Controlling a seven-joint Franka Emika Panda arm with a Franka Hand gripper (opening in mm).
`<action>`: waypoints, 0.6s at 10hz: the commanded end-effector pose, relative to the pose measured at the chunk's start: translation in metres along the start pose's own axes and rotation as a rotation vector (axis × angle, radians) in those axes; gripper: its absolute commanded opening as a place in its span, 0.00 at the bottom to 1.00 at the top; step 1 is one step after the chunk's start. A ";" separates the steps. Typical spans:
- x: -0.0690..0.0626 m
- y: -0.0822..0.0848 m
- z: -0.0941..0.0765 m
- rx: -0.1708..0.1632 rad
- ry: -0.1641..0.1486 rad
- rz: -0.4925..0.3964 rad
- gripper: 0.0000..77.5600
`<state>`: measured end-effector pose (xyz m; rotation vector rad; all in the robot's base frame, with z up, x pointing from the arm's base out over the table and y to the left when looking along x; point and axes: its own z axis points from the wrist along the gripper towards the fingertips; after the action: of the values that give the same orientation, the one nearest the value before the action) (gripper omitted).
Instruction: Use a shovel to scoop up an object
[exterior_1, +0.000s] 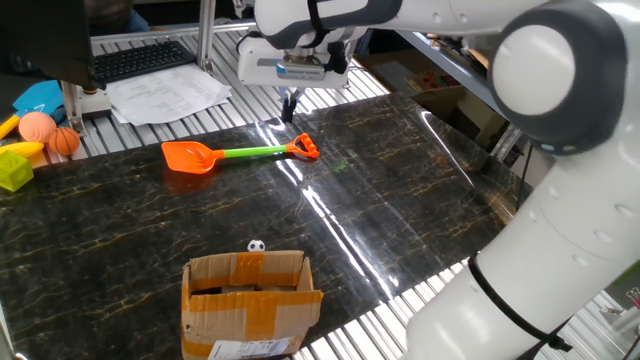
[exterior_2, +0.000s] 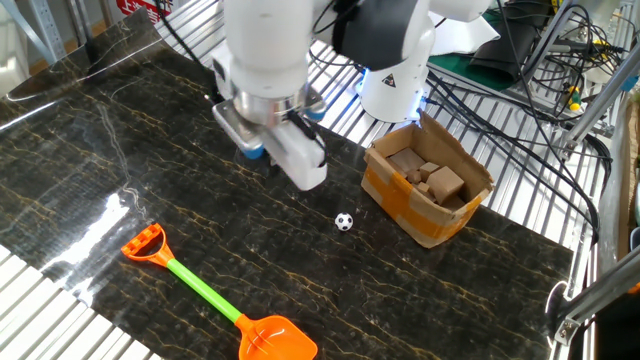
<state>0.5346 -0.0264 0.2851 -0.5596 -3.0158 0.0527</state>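
One fixed view: my hand (exterior_1: 289, 106) hangs above the tabletop (exterior_1: 400, 190), carrying nothing; whether its fingers are parted I cannot tell. Shovel (exterior_1: 233, 154) lies flat, D-handle just at 5 o'clock of my hand. Ball (exterior_1: 256, 245) rests well apart, beside the cardboard box (exterior_1: 250, 300). Step: approach; next, I descend onto the handle.

A dark marbled table (exterior_1: 400, 200) carries an open cardboard box (exterior_2: 428, 180) patched with orange tape and holding tan blocks (exterior_2: 432, 178). Beyond its far edge lie papers (exterior_1: 168, 95), a keyboard (exterior_1: 140, 58) and coloured toys (exterior_1: 35, 135).
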 end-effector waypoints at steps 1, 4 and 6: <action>-0.019 -0.009 -0.002 -0.001 -0.003 0.013 0.00; -0.051 -0.019 -0.008 -0.002 -0.002 0.020 0.00; -0.070 -0.024 -0.012 -0.006 0.000 0.019 0.00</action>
<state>0.5810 -0.0629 0.2890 -0.5853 -3.0116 0.0495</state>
